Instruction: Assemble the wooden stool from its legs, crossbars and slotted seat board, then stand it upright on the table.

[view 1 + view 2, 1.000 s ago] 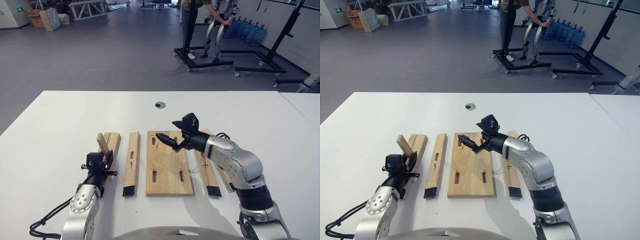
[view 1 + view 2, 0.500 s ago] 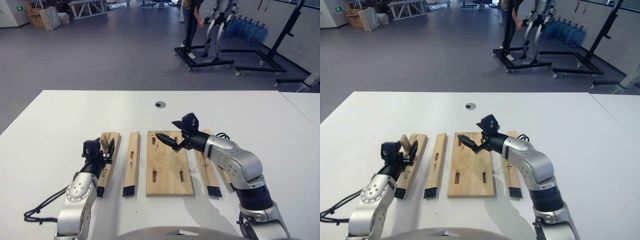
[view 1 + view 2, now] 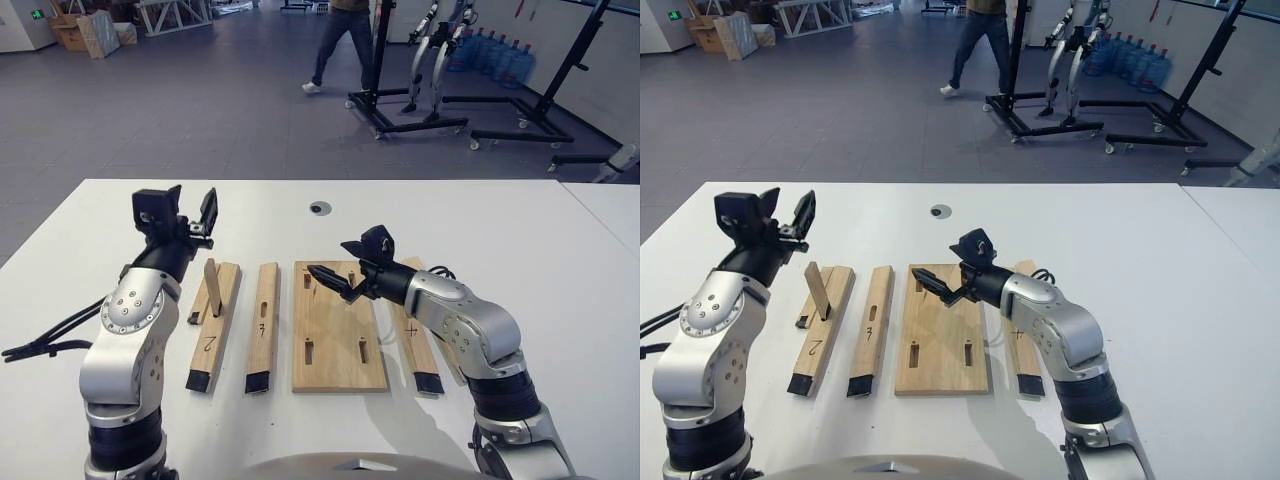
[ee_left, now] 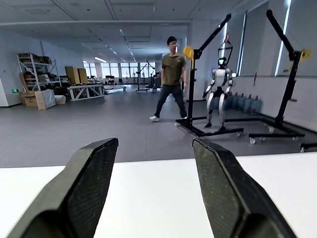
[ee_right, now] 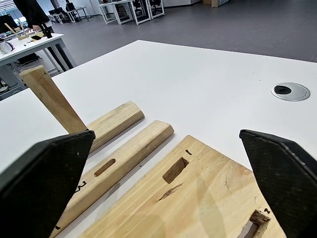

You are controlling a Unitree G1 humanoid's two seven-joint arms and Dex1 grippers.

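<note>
The slotted seat board (image 3: 338,328) lies flat at the table's middle. To its left lie two legs: one marked 2 (image 3: 208,345), with a short crossbar (image 3: 212,289) standing tilted on it, and a second leg (image 3: 264,327). Another leg (image 3: 416,345) lies to the board's right, partly under my right arm. My left gripper (image 3: 186,210) is open and raised above the table, to the left of the marked leg, holding nothing. My right gripper (image 3: 330,278) is open and hovers over the board's far end (image 5: 198,198), with the crossbar (image 5: 49,99) off to one side.
A round cable grommet (image 3: 320,209) sits in the white table (image 3: 520,230) beyond the board. A thin cable (image 3: 386,335) loops beside the right leg. The floor beyond holds rolling frames and a walking person.
My left gripper has risen nearly straight up from the marked leg, leaving the crossbar standing on that leg. The right arm has stayed put.
</note>
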